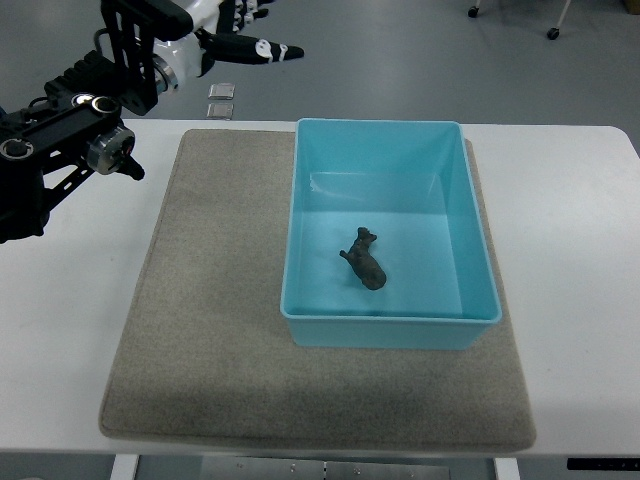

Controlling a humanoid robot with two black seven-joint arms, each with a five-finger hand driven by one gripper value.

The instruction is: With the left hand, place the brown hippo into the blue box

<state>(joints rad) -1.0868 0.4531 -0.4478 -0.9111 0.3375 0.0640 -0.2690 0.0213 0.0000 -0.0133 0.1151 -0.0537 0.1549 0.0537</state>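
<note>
Top view: brown hippo [364, 259] lies on the floor of the blue box [300, 240], a bit left of centre and toward the near wall, tilted diagonally w/ one end pointing up-left. It touches no wall and nothing else is in the box w/ it.

Blue box sits on a grey mat [210, 320], on the mat's right half; its right wall runs close to the mat's right edge. Mat lies on a white table [570, 240].

Left hand [235, 35] is up in the top-left corner, past the table's far edge and over the grey floor, well apart from box and hippo. Its arm [60, 140] comes in from the left edge, black links and joints over the table's left end. Fingers are extended and loose, not curled; one white-and-black finger [262, 49] points right toward the pic's middle. Hand holds nothing and touches nothing; the other fingers are cut by the top edge so their spread is only partly visible.

Two small square pads [221, 100] lie on the floor just beyond the table's far edge, below the hand, one behind the other.

Right arm doesn't show anywhere.
</note>
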